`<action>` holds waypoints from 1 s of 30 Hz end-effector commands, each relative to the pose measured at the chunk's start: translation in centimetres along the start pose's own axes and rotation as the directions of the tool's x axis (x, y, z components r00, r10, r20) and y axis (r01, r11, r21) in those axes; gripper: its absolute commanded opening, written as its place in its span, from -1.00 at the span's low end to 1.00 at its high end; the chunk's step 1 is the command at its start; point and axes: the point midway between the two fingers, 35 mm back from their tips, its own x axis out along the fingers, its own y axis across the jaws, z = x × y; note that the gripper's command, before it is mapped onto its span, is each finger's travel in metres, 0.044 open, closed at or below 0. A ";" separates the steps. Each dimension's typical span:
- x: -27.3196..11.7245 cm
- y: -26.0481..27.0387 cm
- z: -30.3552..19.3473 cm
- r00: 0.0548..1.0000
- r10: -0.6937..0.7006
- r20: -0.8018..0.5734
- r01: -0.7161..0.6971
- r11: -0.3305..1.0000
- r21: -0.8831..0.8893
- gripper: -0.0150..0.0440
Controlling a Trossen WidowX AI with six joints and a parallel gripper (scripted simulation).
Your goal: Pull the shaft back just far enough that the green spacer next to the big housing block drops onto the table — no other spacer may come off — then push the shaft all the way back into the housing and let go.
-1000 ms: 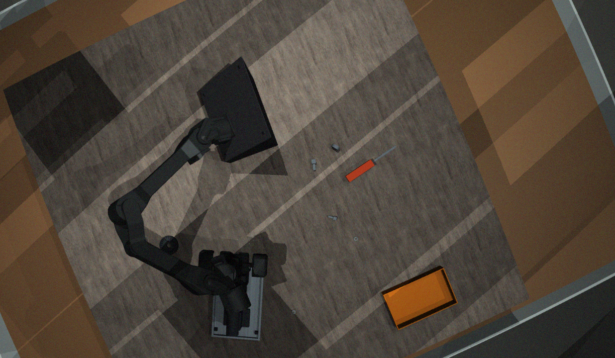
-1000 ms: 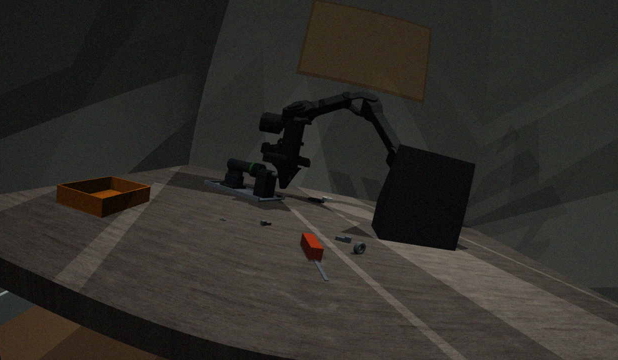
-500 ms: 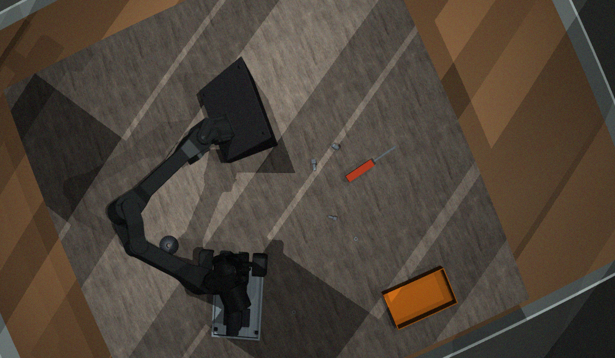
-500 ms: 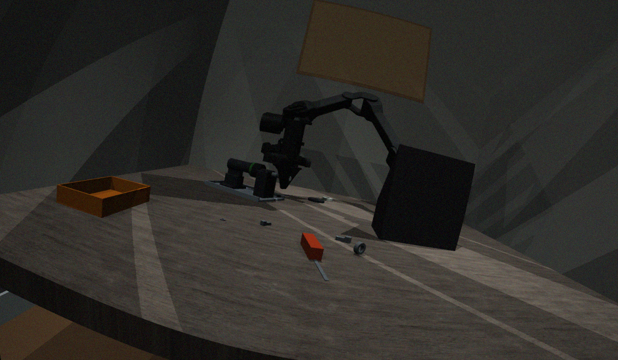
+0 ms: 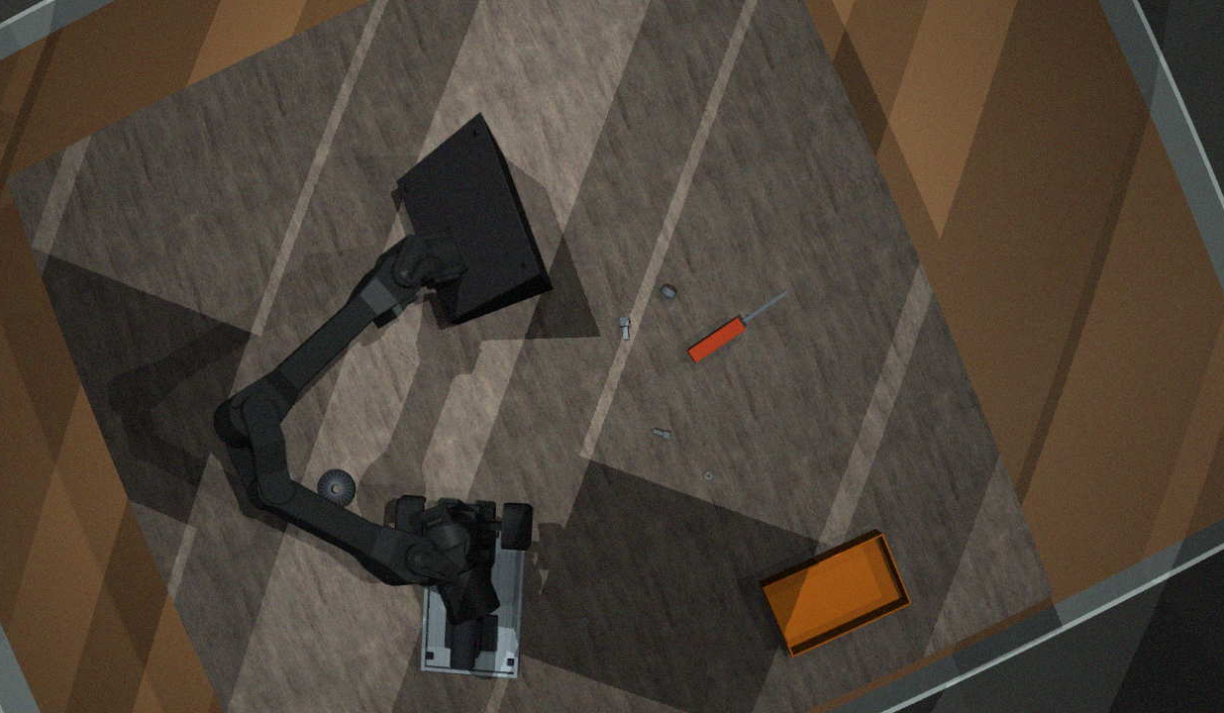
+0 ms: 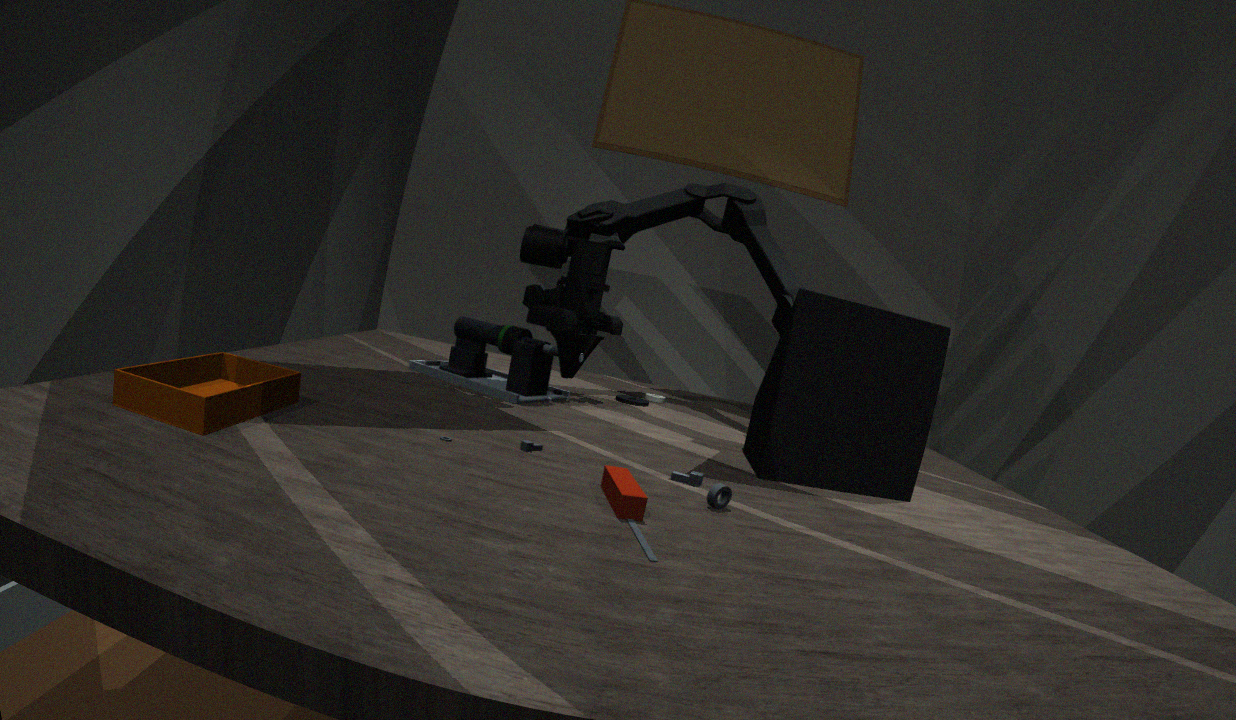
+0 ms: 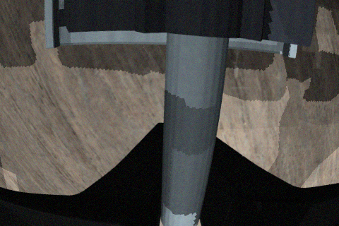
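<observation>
Shaft [image 6: 549, 349] [image 7: 192, 113], grey and round, runs lengthwise through my close view, held between the black fingers of my gripper [image 5: 460, 516] [image 6: 574, 358] [image 7: 176, 132]. The fingers stand narrow, shut on it, near one end of a grey tray [image 5: 515, 611] [image 6: 492, 386] on the table [image 5: 554, 398] [image 6: 380, 501] [image 7: 106, 113].

From the side, the shaft's grey end reaches from a dark block [image 6: 528, 367] at my end of the tray. A second dark block [image 6: 467, 356] stands farther along, with a dark cylinder [image 6: 481, 329] across its top. The green spacer [image 6: 502, 334] shows as a thin band around the dark cylinder line, up between the two blocks, above the tray. I cannot tell whether it touches either block.

Elsewhere on the table, an orange bin [image 5: 836, 592] [image 6: 206, 407] sits well apart from the tray. A red-handled tool [image 5: 717, 340] [image 6: 624, 492] lies with its thin grey blade pointing away from the bin. Near it is a small grey ring [image 5: 668, 290] [image 6: 719, 497], standing on edge. A big black box [image 5: 474, 221] [image 6: 855, 394] stands beside my arm's base end, partly hiding the arm in the side view.
</observation>
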 end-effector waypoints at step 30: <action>0.0 0.0 -0.4 1.000 0.001 0.001 -0.001 1.000 0.004 -0.49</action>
